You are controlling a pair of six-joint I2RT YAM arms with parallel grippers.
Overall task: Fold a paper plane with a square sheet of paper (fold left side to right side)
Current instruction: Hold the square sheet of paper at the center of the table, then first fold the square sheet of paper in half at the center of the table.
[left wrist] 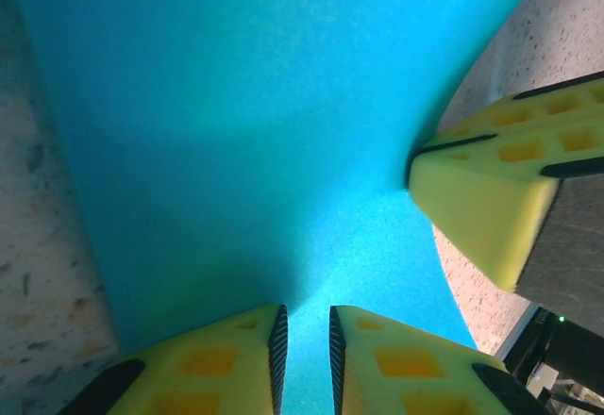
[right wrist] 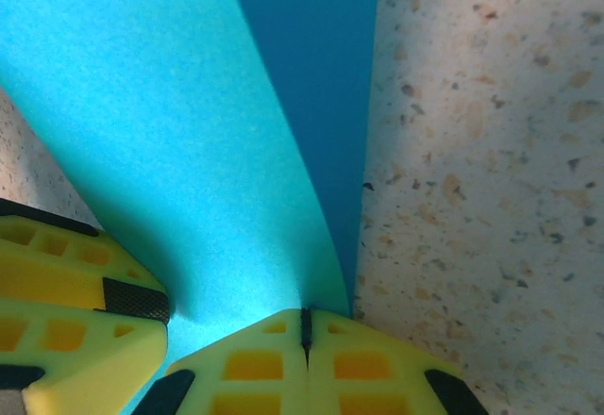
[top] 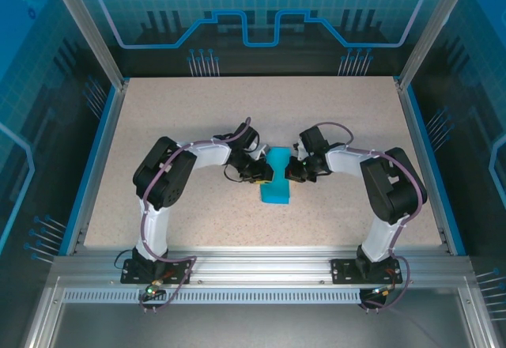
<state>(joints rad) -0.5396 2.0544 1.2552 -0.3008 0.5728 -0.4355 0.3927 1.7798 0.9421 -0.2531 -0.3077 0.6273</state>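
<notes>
A blue sheet of paper [top: 278, 191] lies at the middle of the worktop [top: 158, 126], a little closer to the near edge than to the far one. From above it looks like a narrow strip, with its long sides running from far to near. The two arms reach in from either side and meet over it.

The left gripper [left wrist: 309, 325] is at the paper's left edge. Its fingers are almost together with a thin slit between them, and blue shows through the slit.

The right gripper [right wrist: 305, 328] is at the right edge, its fingers pressed tight on the rim of an upper layer. That layer curves up off a darker layer lying flat on the worktop.
</notes>
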